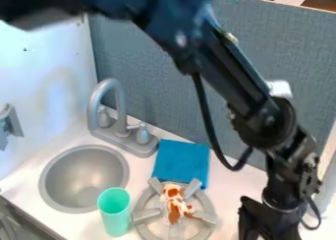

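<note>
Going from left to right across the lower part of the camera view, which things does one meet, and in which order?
Round gray sink → green cup → gray stove burner with a brown-and-white toy animal on it → black gripper.

The black arm (226, 69) enters at the upper left and slants down to the right, a black cable (210, 131) looping beneath it; its gripper (270, 218) hangs, pointing downward, at the lower right.

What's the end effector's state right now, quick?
End effector: at the picture's lower right; can't tell whether it's open, closed or holding anything.
</note>
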Tool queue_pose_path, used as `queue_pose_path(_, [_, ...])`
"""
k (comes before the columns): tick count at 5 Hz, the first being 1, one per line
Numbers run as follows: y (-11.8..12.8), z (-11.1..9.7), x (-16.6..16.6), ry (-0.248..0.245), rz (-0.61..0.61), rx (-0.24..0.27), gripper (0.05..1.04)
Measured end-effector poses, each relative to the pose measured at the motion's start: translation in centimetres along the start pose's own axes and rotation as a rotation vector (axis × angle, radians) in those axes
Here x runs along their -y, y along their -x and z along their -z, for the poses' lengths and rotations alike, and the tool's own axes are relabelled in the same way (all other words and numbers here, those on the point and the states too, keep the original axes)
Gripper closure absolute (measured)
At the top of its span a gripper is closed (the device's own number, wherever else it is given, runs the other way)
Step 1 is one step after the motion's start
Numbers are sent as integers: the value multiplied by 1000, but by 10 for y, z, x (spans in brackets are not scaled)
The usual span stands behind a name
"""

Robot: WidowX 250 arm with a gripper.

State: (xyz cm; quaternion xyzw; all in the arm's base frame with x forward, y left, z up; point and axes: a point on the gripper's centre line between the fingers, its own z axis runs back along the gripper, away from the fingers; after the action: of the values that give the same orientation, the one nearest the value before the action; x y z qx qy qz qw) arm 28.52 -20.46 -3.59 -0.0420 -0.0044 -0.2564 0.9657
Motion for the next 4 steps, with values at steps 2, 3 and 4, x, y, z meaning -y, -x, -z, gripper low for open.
queue_pose_path(2, [18,-37,-81,-37,-210,84,79])
queue_pose_path(3, [33,-45,-119,-53,-295,98,79])
queue_pose_path(4, [44,-53,-159,-76,-382,124,79])
